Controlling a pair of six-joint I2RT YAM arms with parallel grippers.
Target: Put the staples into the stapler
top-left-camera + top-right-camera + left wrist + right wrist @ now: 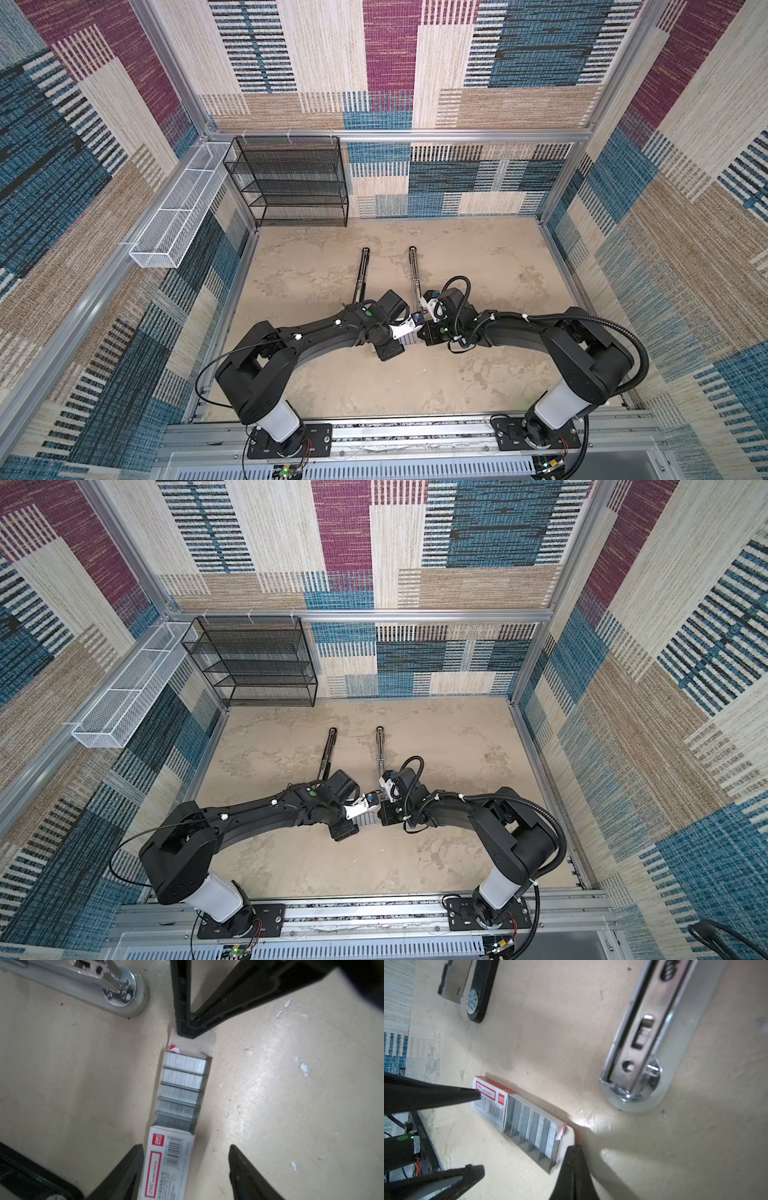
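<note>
left gripper [185,1147] straddles box [166,1167] (staples [182,1084] in tray [192,1044]).

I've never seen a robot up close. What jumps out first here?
Mid-table, the left gripper stands open astride a white box, while the shut right gripper rests its tip on the end flap of the pulled-out tray. Rows of shiny staples lie bare in that tray, and a silver stapler lies opened flat close by on the table.
</note>
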